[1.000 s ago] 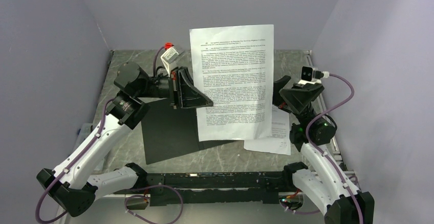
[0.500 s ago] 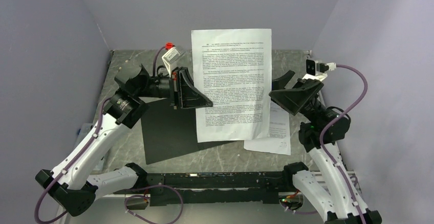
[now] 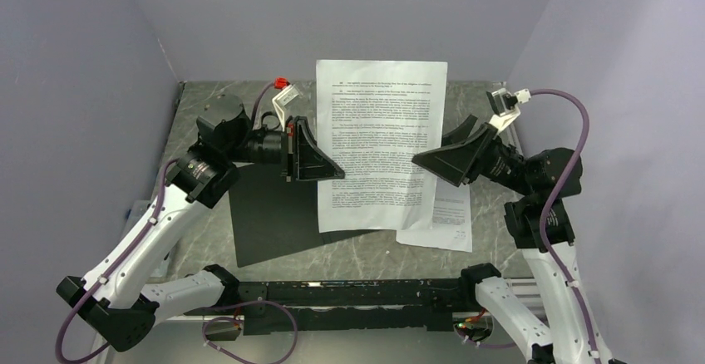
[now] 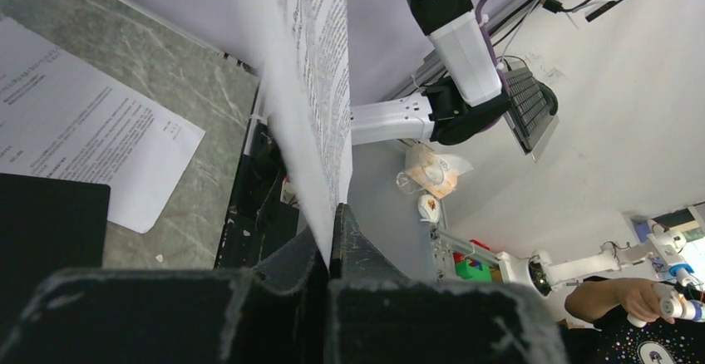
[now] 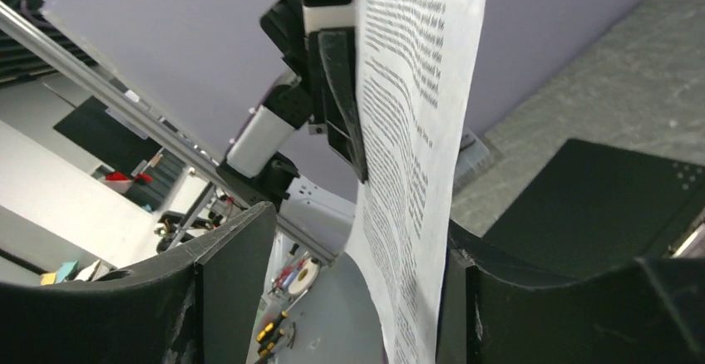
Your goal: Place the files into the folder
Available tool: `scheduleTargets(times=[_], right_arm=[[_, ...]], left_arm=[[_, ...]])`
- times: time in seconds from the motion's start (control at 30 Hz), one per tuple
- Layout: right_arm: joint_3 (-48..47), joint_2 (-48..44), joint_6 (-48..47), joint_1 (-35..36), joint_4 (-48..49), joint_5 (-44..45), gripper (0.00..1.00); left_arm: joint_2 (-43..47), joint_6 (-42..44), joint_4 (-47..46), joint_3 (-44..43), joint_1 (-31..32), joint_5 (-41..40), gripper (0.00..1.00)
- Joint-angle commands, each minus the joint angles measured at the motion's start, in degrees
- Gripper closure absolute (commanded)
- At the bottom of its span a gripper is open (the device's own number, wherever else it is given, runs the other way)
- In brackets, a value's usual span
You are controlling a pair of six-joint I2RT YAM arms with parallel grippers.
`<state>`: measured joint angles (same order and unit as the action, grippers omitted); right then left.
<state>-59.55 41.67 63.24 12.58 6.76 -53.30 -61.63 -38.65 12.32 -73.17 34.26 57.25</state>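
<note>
One of the files, a white sheet (image 3: 381,144) of dense black text, hangs upright above the table. My left gripper (image 3: 332,169) is shut on its left edge; the left wrist view shows the sheet (image 4: 320,90) pinched between the jaws (image 4: 330,231). My right gripper (image 3: 418,161) is open and straddles the sheet's right edge. In the right wrist view the sheet (image 5: 416,131) lies close against one finger (image 5: 465,297), and the other finger (image 5: 237,281) stands well apart. The folder (image 3: 266,223) lies open, black side up, under the left arm. Another printed sheet (image 3: 445,218) lies flat on the table.
The grey marbled table (image 3: 366,256) is boxed in by pale walls (image 3: 83,90) on three sides. A black rail (image 3: 349,289) with both arm bases runs along the near edge. The flat sheet (image 4: 83,140) lies just right of the folder (image 4: 41,214).
My right gripper swung left to the hanging sheet's right edge and its jaws narrowed around it. The left gripper kept its hold and the sheet shifted slightly right.
</note>
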Motion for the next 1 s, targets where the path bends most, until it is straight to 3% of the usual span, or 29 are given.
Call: scheduleTargets(times=[0.0, 0.5, 0.97], right_arm=[[-1.9, 0.5, -9.2, 0.3, -13.1, -2.4, 0.36], [2.4, -0.3, -6.3, 0.4, -7.7, -3.6, 0.54], [2.6, 1.4, -3.9, 2.1, -1.8, -3.2, 0.63]], left_arm=[[0.8, 2.3, 1.0, -2.4, -0.2, -0.6, 0.97], [0.9, 2.0, 0.1, -1.1, -0.2, -1.0, 0.97], [0.5, 2.6, 0.6, -0.3, -0.2, -1.3, 0.97]])
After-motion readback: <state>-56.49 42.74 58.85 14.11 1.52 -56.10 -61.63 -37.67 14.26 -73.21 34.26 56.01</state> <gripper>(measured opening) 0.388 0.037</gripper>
